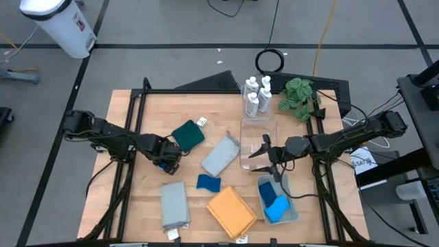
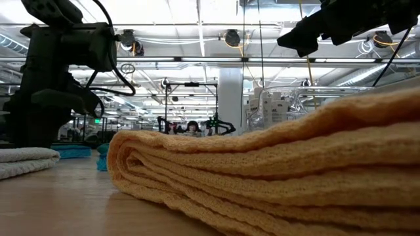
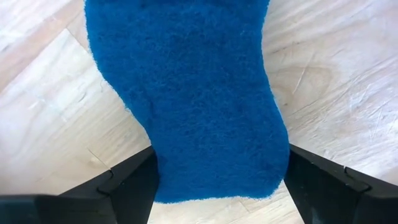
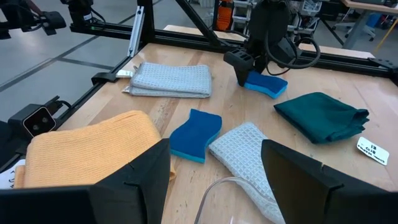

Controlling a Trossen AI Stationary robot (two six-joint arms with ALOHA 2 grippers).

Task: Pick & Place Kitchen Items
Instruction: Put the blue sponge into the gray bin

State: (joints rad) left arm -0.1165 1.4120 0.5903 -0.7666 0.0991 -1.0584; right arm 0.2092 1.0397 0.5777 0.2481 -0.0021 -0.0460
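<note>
My left gripper [image 1: 167,163] points down at the table's left, open, with one end of a blue sponge [image 3: 193,81] between its fingers. The sponge [image 4: 268,85] lies flat on the wood. Also on the table lie a teal cloth [image 1: 187,134], a grey cloth [image 1: 219,156], a second blue sponge [image 1: 208,182], another grey cloth [image 1: 174,204] and an orange cloth [image 1: 230,211]. White bottles [image 1: 256,96] stand at the far edge. My right gripper [image 1: 265,154] hovers open above the clear bin [image 1: 257,140], with nothing between its fingers [image 4: 143,180]. My left gripper stands from above with one finger [image 3: 130,183] at each side of the sponge's rounded end [image 3: 217,174], across its width. The sponge's edges reach right up to both fingers; I cannot tell whether they touch. The sponge lies flat and undented on the table.
A pale tray [image 1: 293,211] at the near right holds two blue sponges. A green plant [image 1: 298,96] stands at the far right beside the bottles. The folded orange cloth [image 2: 275,170] fills the low view. Bare wood lies between the cloths at the near left.
</note>
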